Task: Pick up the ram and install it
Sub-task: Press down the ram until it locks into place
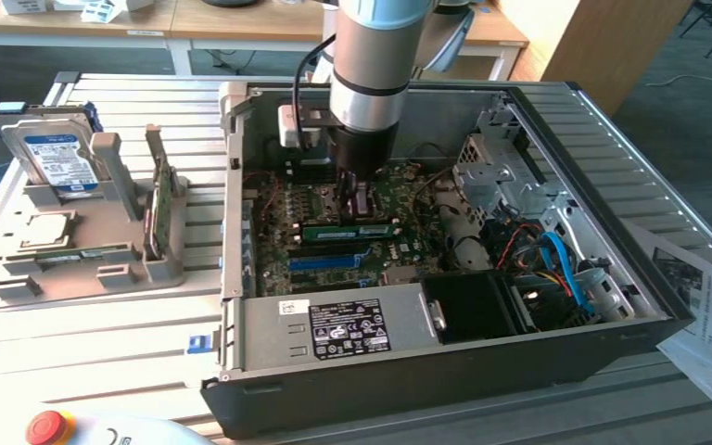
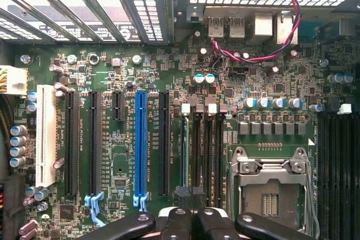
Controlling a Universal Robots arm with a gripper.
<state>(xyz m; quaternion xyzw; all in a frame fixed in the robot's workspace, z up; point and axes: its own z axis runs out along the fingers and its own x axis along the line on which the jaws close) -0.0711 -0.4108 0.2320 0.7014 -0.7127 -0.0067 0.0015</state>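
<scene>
The ram is a long green stick standing on edge in a black slot of the motherboard inside the open computer case. In the wrist view its thin top edge runs along the slot beside two bare black slots. My gripper reaches straight down into the case and its tips meet the stick's top edge. The fingers are shut together right over the stick's middle. They do not pinch the stick.
The case lies open on a slatted table, with a power supply, drive cage and loose cables around the board. A grey holder at the exterior view's left carries a hard drive and an upright green card.
</scene>
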